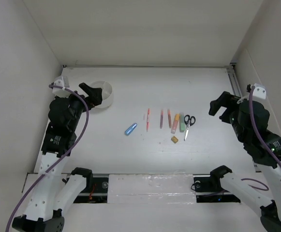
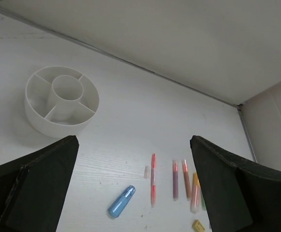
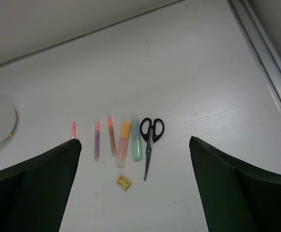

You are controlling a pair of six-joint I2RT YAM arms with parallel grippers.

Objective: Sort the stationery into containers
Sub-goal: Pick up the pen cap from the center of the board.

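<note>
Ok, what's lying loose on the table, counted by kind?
Thin pens: 3
Highlighters: 2
Scissors: 1
Eraser: 1
Blue capsule: 1
Small pale bit, unclear what it is: 1
Total: 9

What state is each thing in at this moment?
left gripper, open, empty.
right gripper, open, empty.
white cup, upright, compartments empty.
scissors, blades closed, lying flat.
blue capsule, lying loose, unsorted.
three pens, lying side by side, unsorted.
orange highlighter, lying flat, unsorted.
green highlighter, lying flat, unsorted.
eraser, loose, unsorted.
</note>
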